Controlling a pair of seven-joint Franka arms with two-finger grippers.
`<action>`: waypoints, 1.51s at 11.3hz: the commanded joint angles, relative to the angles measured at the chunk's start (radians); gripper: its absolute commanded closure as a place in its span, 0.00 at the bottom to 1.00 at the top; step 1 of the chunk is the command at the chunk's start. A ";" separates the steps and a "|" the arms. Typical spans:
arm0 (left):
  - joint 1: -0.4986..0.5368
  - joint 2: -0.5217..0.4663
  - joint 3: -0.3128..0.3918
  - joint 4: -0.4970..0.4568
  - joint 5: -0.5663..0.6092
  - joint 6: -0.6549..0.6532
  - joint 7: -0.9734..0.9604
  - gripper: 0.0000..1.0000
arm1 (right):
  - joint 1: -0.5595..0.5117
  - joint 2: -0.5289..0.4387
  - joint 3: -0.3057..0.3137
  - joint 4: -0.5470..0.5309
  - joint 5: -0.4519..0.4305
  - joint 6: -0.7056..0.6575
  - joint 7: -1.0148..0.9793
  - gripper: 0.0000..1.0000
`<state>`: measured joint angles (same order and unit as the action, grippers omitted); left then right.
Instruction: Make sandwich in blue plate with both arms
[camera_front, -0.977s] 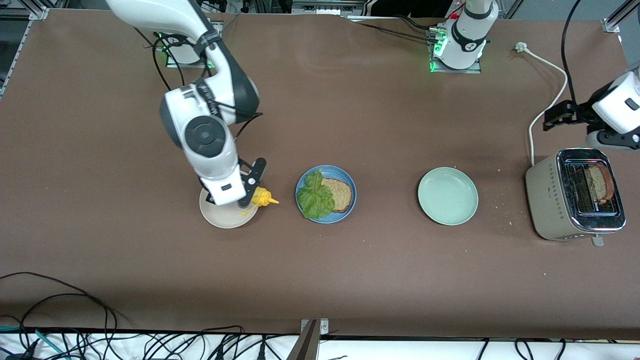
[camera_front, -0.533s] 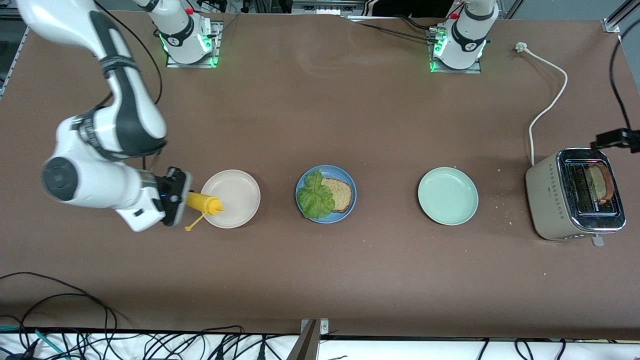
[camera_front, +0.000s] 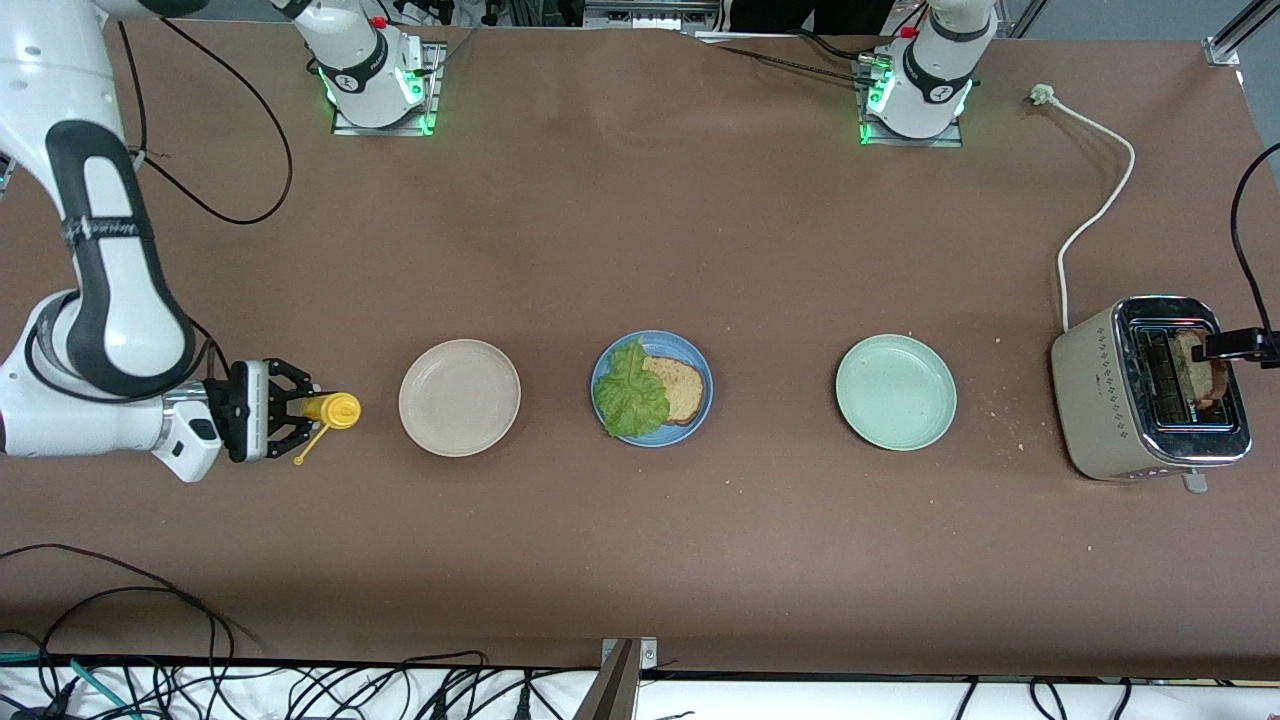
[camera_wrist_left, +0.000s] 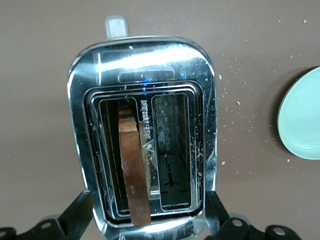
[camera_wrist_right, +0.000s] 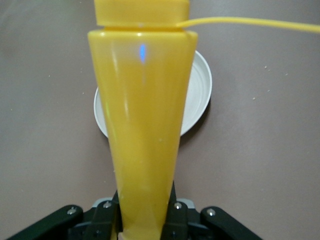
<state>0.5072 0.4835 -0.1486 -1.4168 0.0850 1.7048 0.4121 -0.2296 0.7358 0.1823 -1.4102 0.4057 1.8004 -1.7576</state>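
- Blue plate (camera_front: 652, 388) sits mid-worktop, between the cream plate (camera_front: 459, 397) and the mint plate (camera_front: 896, 392).
- On it: one bread slice (camera_front: 679, 388) with a lettuce leaf (camera_front: 630, 391) lying over the part toward the right arm's end. No top slice, so the sandwich looks about half built.
- Second slice (camera_wrist_left: 134, 170) is standing in one slot of the toaster (camera_front: 1150, 390) at the left arm's end of the worktop; it needs to come out and go on the lettuce.
- Left tool (camera_wrist_left: 150, 227) hangs over the toaster, fingers spread wide, one either side of the toaster's end, gripping nothing.
- Right tool (camera_front: 290, 418) is over bare worktop toward the right arm's end from the cream plate, clamped on a yellow squeeze bottle (camera_front: 328, 411). Whether sauce is on the lettuce yet, cannot tell.
- Left: pull the toast, cap the sandwich; the bottle probably gets set down.
- Front view only: the whole layout, all three plates, what is on the blue plate, toaster cord (camera_front: 1092, 205). Left tool barely shows there, at the frame edge.
- Left wrist view only: straight down into the slots, slice leaning in one, other slot empty, crumbs around.
- Right wrist view only: bottle body (camera_wrist_right: 142, 130) close up in the grip, its cap tether, cream plate under its nozzle end.
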 joint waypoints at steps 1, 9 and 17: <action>0.002 0.040 -0.006 0.032 0.030 0.001 0.004 0.07 | -0.059 0.111 0.028 0.048 0.125 -0.009 -0.149 1.00; 0.002 0.058 -0.008 -0.002 0.075 0.003 -0.219 0.90 | -0.105 0.299 0.031 0.072 0.425 -0.074 -0.310 1.00; -0.037 -0.084 -0.055 0.117 0.113 -0.317 -0.211 1.00 | -0.126 0.350 0.023 0.166 0.455 -0.131 -0.414 1.00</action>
<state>0.5070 0.4817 -0.1703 -1.3615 0.1579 1.5574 0.2173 -0.3384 1.0611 0.1922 -1.3088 0.8482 1.6983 -2.1301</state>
